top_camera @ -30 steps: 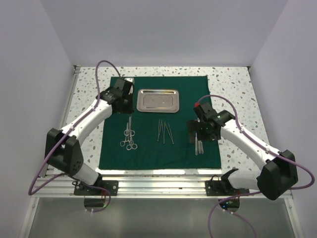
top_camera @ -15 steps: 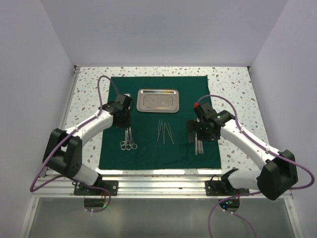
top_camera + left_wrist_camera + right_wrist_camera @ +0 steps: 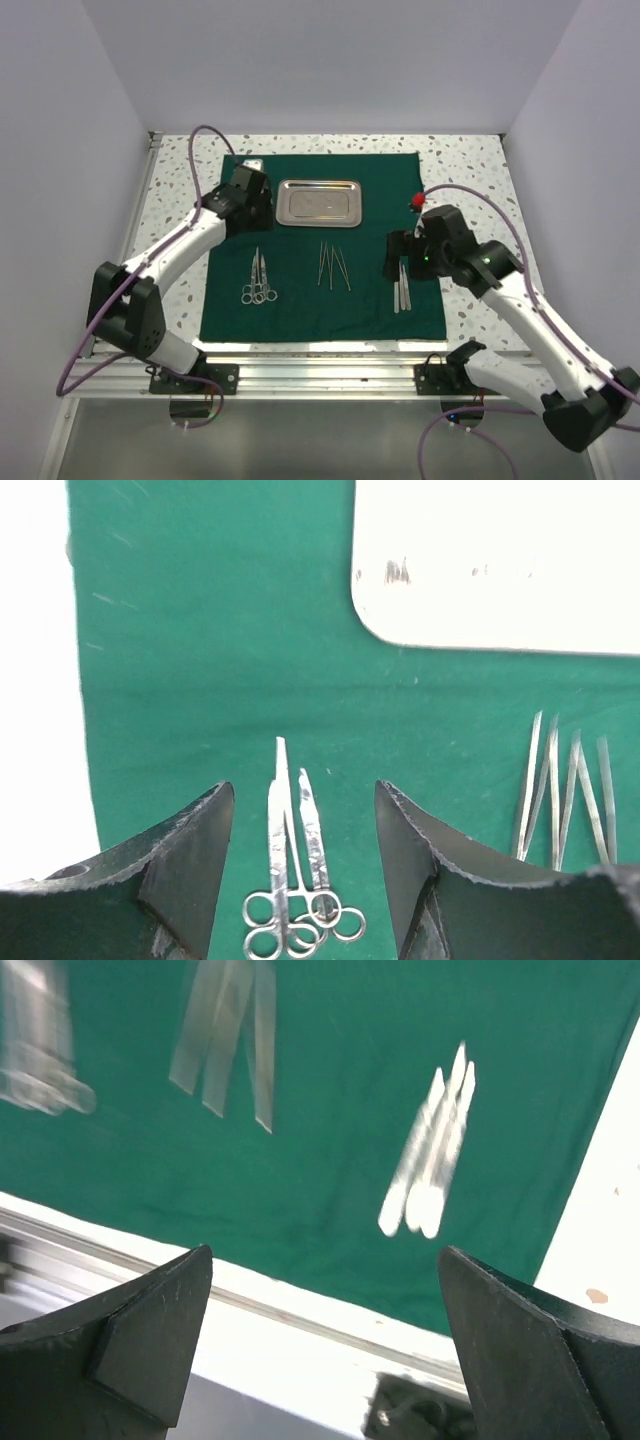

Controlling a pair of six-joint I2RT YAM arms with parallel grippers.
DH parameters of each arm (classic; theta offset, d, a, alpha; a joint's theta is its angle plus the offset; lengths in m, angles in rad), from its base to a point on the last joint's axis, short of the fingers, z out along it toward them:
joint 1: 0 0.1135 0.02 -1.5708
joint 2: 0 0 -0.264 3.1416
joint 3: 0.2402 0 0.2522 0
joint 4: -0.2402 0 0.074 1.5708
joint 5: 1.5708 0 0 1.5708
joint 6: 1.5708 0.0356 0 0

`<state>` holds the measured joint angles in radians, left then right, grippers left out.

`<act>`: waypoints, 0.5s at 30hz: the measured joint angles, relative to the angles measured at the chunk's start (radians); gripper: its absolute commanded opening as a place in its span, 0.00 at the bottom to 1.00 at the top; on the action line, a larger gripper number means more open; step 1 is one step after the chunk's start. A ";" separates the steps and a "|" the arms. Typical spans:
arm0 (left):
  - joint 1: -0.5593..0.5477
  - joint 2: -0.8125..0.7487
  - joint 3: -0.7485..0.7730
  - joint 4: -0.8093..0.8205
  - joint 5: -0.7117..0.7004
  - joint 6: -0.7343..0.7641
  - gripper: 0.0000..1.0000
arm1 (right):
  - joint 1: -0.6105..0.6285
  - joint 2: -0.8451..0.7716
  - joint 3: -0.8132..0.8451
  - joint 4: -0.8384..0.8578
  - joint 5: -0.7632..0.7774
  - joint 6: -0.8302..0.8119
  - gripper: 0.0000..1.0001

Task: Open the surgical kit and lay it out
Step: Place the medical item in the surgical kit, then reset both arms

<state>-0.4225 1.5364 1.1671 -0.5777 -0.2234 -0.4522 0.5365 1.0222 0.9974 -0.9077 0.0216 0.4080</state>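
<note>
The surgical kit lies unwrapped: its dark green cloth (image 3: 300, 310) is spread flat, with the shiny steel tray (image 3: 318, 203) at the far middle. Ring-handled scissors and clamps (image 3: 259, 280) lie on the left, slim pointed instruments (image 3: 333, 268) in the middle and flat handles (image 3: 401, 290) on the right. My left gripper (image 3: 258, 222) hovers open just beyond the ring-handled instruments (image 3: 295, 880), which lie on the cloth between its fingers (image 3: 190, 850), untouched. My right gripper (image 3: 402, 258) hangs wide open above the flat handles (image 3: 430, 1170), holding nothing.
The speckled white table (image 3: 470, 180) shows round the cloth. A metal rail (image 3: 320, 372) runs along the near edge, with both arm bases bolted to it. Pale walls close in on three sides. The tray (image 3: 500, 560) is up right in the left wrist view.
My left gripper dipped toward the ring-handled instruments, opened, and has drawn back up toward the far side. The right arm has lifted and swung, its gripper still wide open.
</note>
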 measured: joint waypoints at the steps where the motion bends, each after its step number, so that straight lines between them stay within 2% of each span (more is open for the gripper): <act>1: -0.004 -0.031 0.000 0.000 -0.020 0.002 0.63 | 0.000 -0.041 0.021 0.004 -0.005 0.004 0.98; 4: -0.012 -0.181 -0.030 0.058 -0.091 0.018 0.67 | 0.000 -0.146 0.098 0.042 0.013 0.012 0.98; 6: -0.017 -0.368 -0.135 0.201 -0.137 0.050 0.75 | 0.000 -0.200 0.143 0.072 0.046 0.016 0.98; 7: -0.018 -0.463 -0.198 0.275 -0.156 0.066 0.86 | 0.000 -0.219 0.158 0.087 0.062 0.016 0.98; 8: -0.019 -0.586 -0.286 0.388 -0.178 0.094 0.88 | 0.000 -0.241 0.167 0.100 0.076 0.016 0.98; 10: -0.019 -0.729 -0.391 0.513 -0.214 0.117 0.89 | 0.000 -0.275 0.174 0.119 0.102 0.013 0.98; 12: -0.019 -0.784 -0.430 0.589 -0.254 0.141 0.88 | 0.000 -0.290 0.174 0.122 0.121 0.009 0.98; 15: -0.019 -0.746 -0.428 0.611 -0.270 0.168 0.86 | 0.000 -0.298 0.167 0.124 0.138 0.004 0.98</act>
<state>-0.4416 0.7902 0.7395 0.0330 -0.4934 -0.2844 0.5365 0.7246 1.1648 -0.7841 0.1600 0.4118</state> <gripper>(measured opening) 0.871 0.983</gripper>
